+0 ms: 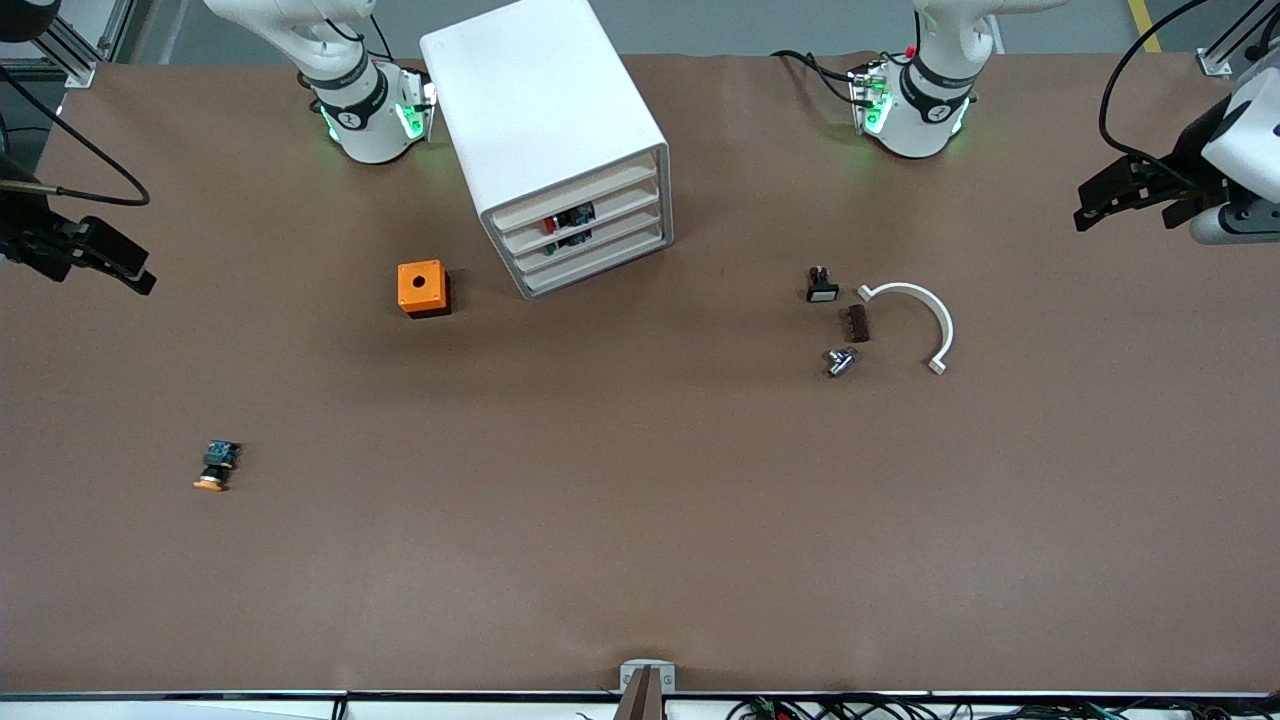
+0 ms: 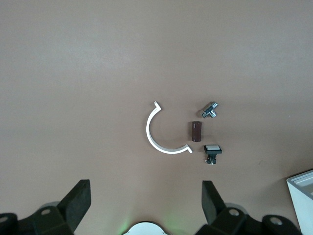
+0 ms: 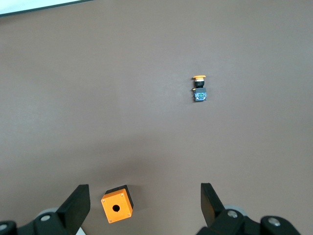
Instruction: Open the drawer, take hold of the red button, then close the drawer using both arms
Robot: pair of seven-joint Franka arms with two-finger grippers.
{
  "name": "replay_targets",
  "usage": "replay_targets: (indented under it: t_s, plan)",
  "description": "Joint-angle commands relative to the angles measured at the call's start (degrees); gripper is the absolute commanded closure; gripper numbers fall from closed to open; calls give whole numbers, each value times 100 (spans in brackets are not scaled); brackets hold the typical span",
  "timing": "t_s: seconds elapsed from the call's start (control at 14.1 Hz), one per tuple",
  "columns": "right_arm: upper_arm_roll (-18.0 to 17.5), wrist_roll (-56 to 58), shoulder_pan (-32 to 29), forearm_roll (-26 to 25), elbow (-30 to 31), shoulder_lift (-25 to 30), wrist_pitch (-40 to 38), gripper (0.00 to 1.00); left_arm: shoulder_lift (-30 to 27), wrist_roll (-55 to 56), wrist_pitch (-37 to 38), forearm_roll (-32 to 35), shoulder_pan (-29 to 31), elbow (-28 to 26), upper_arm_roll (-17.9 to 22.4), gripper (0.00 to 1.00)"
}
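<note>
The white cabinet [image 1: 545, 120] stands between the two arm bases, its four drawers all pushed in. The drawer [image 1: 582, 214], second from the top, is shut. Through the fronts I see the button [image 1: 550, 223] by its red cap, with a dark body beside it. My left gripper [image 1: 1085, 205] [image 2: 145, 191] hangs open and empty at the left arm's end of the table. My right gripper [image 1: 125, 265] [image 3: 144, 193] hangs open and empty at the right arm's end. Both are well away from the cabinet.
An orange box with a hole [image 1: 422, 288] [image 3: 117, 203] sits beside the cabinet. An orange-capped button [image 1: 215, 466] [image 3: 199, 88] lies nearer the front camera. Toward the left arm's end lie a white arc [image 1: 945, 325] [image 2: 147, 129], a brown block [image 1: 858, 323], a metal part [image 1: 840, 361] and a white-capped switch [image 1: 821, 285].
</note>
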State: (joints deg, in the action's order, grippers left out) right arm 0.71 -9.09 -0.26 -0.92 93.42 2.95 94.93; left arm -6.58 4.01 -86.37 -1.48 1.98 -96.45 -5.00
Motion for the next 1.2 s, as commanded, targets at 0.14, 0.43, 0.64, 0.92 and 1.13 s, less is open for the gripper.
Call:
replay_targets:
  t_s: [0.14, 0.43, 0.64, 0.92, 1.13]
  plan:
    - [26, -76, 26, 75, 10, 100, -71, 0, 26, -68, 129, 69, 83, 117, -54, 0]
    - [26, -84, 26, 75, 36, 100, -88, 0, 236, 3, 364, 60, 118, 100, -28, 0]
    - [26, -84, 26, 75, 28, 100, -150, 0, 683, 3, 454, 60, 101, 47, -19, 0]
    - [35, -49, 26, 75, 10, 92, -159, 0, 1272, 29, 332, 17, 66, 47, -54, 0]
    - [26, -23, 34, 14, 1, 83, -141, 0, 1572, 47, 217, 8, 5, 38, -80, 0]
